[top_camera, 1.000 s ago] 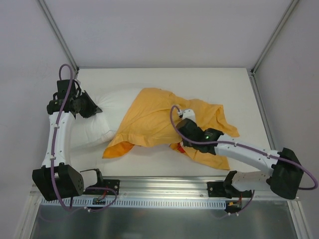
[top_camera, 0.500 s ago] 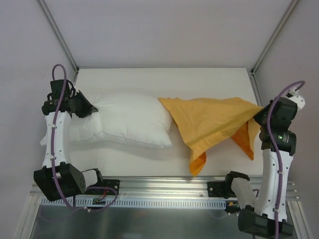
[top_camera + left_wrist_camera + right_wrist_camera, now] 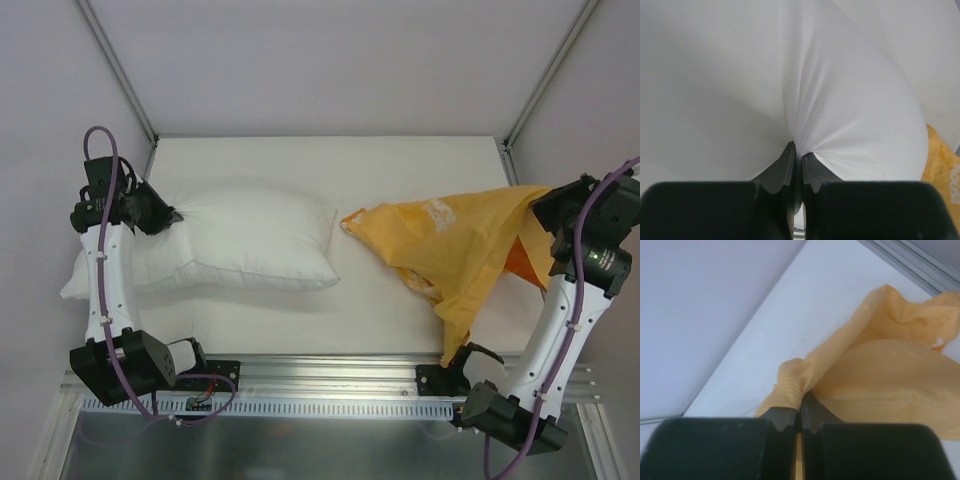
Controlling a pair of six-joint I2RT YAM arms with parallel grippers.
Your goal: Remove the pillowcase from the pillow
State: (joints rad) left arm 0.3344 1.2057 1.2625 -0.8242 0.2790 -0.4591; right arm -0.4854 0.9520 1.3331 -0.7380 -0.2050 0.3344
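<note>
Lit evenly from overhead; threw faint shadow under the pillow (image 3: 250,240); blurred close foreground in wrist views.

The only readable lettering stands on the pillowcase (image 3: 940,160). In the left wrist view a sliver of its orange cloth shows at about four o'clock, against the right edge of the frame. There a row of pale capitals (image 3: 953,177) lies turned on its side and is cut by the frame. The letters read roughly "OUSE", and the one before them cannot be made out. In the top view the same cloth carries a pale patch of print (image 3: 436,210) at about three o'clock from the frame's middle, too small to read. In the right wrist view a small white fleck (image 3: 938,342) sits on the cloth at about two o'clock, and no characters can be made out on it.
</note>
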